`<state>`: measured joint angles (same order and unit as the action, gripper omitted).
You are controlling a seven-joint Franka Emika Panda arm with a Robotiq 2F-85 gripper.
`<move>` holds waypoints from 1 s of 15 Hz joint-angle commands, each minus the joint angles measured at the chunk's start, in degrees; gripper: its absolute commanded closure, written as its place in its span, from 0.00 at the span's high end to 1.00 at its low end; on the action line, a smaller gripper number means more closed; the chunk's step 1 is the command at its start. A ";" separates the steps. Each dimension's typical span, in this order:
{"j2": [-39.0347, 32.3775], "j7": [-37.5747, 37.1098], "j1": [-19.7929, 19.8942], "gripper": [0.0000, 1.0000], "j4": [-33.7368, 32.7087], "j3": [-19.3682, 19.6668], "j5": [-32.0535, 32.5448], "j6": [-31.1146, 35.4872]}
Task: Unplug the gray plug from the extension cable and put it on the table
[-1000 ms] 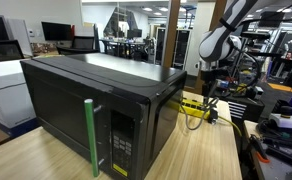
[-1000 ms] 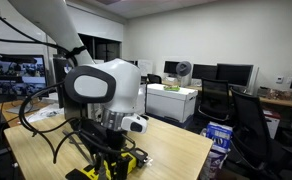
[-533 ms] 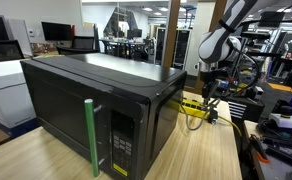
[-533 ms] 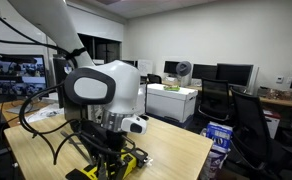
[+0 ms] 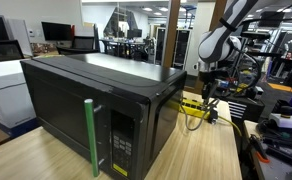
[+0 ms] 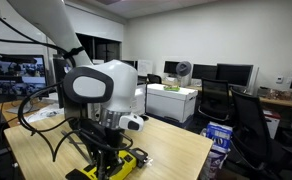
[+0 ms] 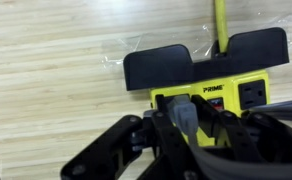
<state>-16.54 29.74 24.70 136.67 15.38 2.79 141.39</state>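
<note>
The gray plug [image 7: 182, 105] sits in a socket of the yellow extension cable [image 7: 224, 93], which lies on the wood-grain table [image 7: 56, 60]. In the wrist view my gripper [image 7: 186, 120] has one black finger on each side of the plug, shut against it. In both exterior views the gripper [image 5: 205, 88] [image 6: 107, 150] hangs straight down onto the yellow strip [image 5: 194, 106] [image 6: 127, 163]. The plug itself is too small to make out there.
A big black microwave [image 5: 96, 100] fills the table beside the strip, with a green upright bar [image 5: 90, 135] in front of it. A wide black adapter [image 7: 206, 58] and a yellow cord [image 7: 221, 20] sit on the strip's far end. Black cords [image 6: 46, 120] loop behind the arm.
The fingers have drawn in from wide apart until they press the gray plug's sides. The arm and the strip have stayed where they were.
</note>
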 commanded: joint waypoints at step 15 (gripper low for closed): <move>6.20 3.37 0.94 0.08 0.79 -0.17 -7.20 -4.70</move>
<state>-12.57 30.98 25.44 136.37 15.31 -3.00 138.94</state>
